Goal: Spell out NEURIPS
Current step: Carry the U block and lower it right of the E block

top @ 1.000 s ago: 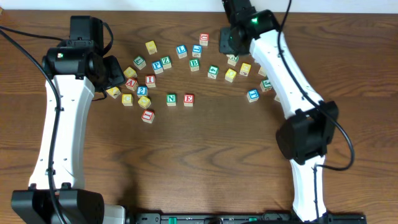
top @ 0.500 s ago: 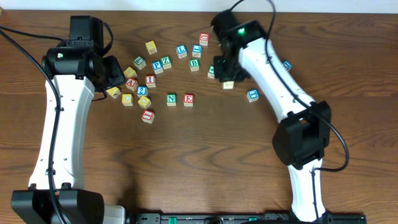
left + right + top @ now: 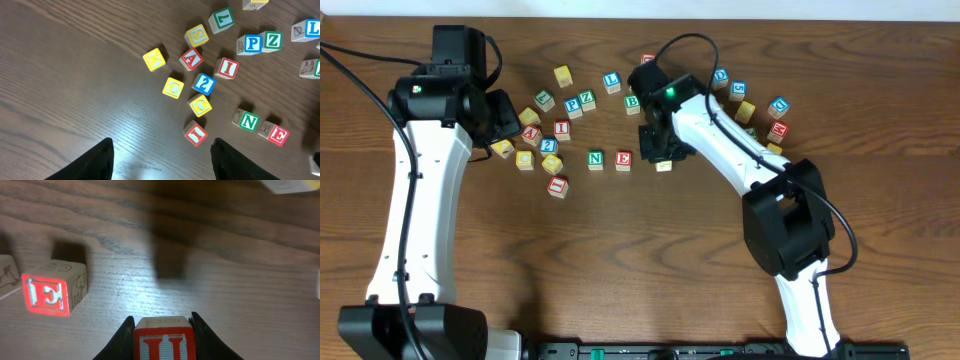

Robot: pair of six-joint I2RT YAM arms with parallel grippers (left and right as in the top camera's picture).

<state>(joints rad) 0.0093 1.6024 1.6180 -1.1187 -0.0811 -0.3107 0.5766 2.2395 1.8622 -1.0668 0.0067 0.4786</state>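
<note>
Wooden table (image 3: 620, 260): dark, letter cubes scattered across far half.
Right gripper (image 3: 162, 330): jaws clamped on red U cube (image 3: 164, 344), near red E cube (image 3: 47, 294), on its right.
Left gripper (image 3: 162, 157): jaws apart, empty, above left cluster.
Green N cube (image 3: 596, 159): just left of E.

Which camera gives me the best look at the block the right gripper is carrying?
Right wrist. The red U block sits bottom centre, clamped between the right gripper's fingers, with the red E block to its left. Overhead shows only its pale edge under the gripper; left wrist does not clearly show it.
</note>
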